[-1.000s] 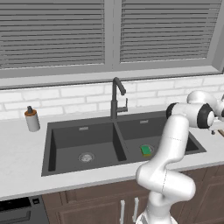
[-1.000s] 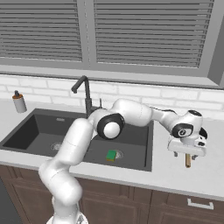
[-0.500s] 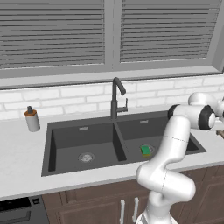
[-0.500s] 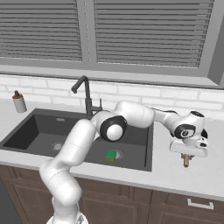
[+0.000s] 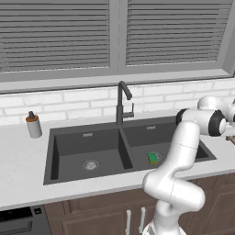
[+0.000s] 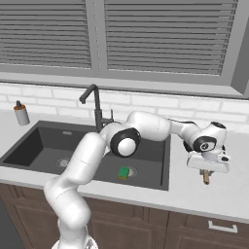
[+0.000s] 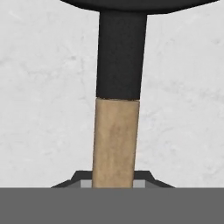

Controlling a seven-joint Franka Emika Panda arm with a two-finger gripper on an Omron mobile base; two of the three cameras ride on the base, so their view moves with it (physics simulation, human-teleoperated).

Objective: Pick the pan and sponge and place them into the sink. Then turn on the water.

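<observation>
1. The two-finger gripper (image 6: 208, 171) on the white arm is down over the pale speckled counter (image 6: 228, 194) at the sink's three o'clock side, clenched on the thin brownish handle of the black frying pan (image 7: 115, 140).
2. In the hand view that handle runs from six o'clock, between the finger tips, up through a black neck to the pan's dark rim at twelve o'clock; bare counter lies on both sides of it.
3. In the right base view the handle's wooden tip pokes out under the hand; the hand hides the pan's bowl.
4. The small green-topped sponge (image 5: 153, 158) lies on the floor of the right basin of the dark grey double-basin sink (image 5: 55, 151), by the round drain.
5. The tall dark slim faucet (image 5: 123, 103) stands at the sink's twelve o'clock edge, over the divider, spout bent forward.
6. A grey soap bottle with a brown cap (image 5: 33, 125) stands on the counter at the sink's ten o'clock, well apart from the arm.
7. The arm's upper link crosses above the right basin.
</observation>
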